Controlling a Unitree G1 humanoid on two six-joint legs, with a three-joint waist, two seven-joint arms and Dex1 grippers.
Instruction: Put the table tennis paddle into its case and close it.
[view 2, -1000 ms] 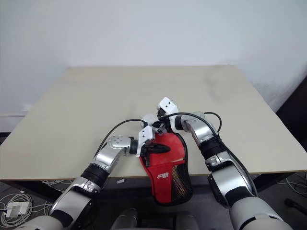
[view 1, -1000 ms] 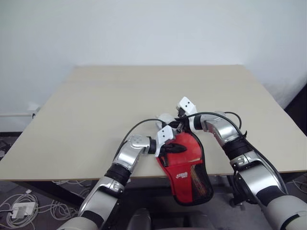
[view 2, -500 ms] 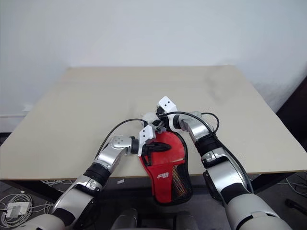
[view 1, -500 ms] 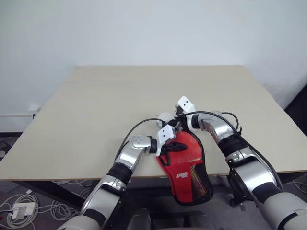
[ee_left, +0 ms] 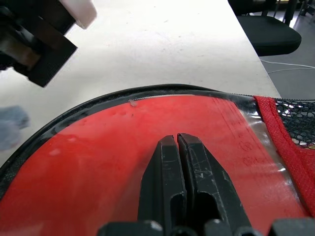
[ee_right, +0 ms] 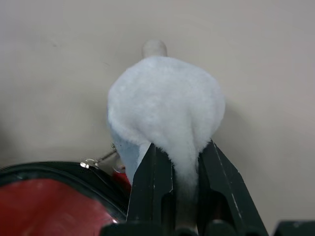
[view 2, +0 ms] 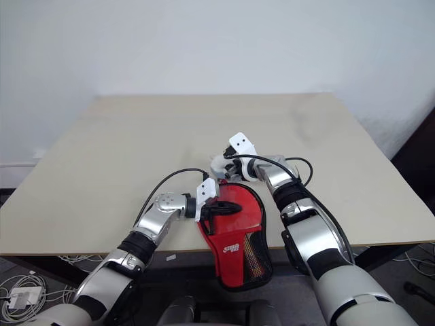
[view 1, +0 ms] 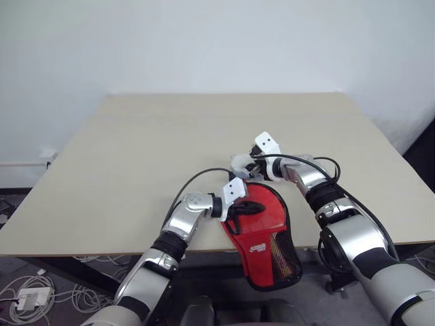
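The case (view 1: 262, 227) lies over the bench (view 1: 136, 156) near edge, long axis hanging off toward the robot. Left gripper (ee_left: 177, 147), fingers pressed together, pins its red face. Right gripper (ee_right: 179, 162), at the case's far rim, pinches a white fluffy pull (ee_right: 165, 105). No paddle on show, presumably tucked inside.

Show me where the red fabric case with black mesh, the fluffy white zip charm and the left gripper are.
Red fabric case with black mesh (view 1: 266, 234), left eye view, logo area.
Fluffy white zip charm (ee_right: 165, 103), right wrist view, middle of the fluff.
Left gripper (ee_left: 177, 139), left wrist view, between the fingertips.
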